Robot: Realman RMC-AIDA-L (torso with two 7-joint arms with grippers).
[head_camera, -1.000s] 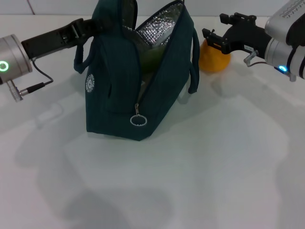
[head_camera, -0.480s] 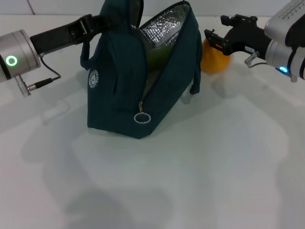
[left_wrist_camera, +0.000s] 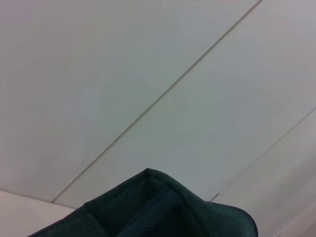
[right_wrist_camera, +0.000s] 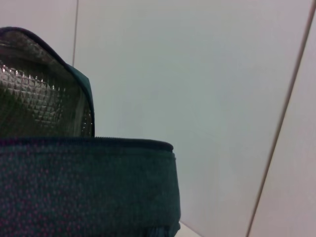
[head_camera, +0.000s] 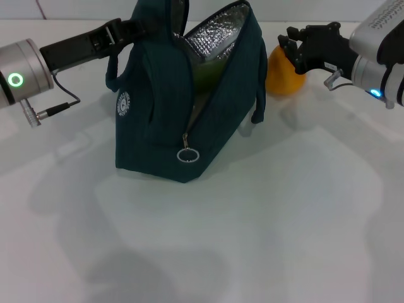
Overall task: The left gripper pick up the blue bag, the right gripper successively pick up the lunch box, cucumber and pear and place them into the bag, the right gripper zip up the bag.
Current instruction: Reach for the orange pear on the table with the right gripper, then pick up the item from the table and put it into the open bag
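Head view: the pear [head_camera: 282, 74] was seen on the worktop directly ahead of the right gripper [head_camera: 291, 49], its jaws closing around it; the left gripper [head_camera: 134, 28] was clenched on the blue bag [head_camera: 189, 101].

Soft, even light fell from overhead; faint blurred shadows spread over the table [head_camera: 265, 221], the bag's silver lining [head_camera: 218, 35] glinted, and the wrist views looked hazy.
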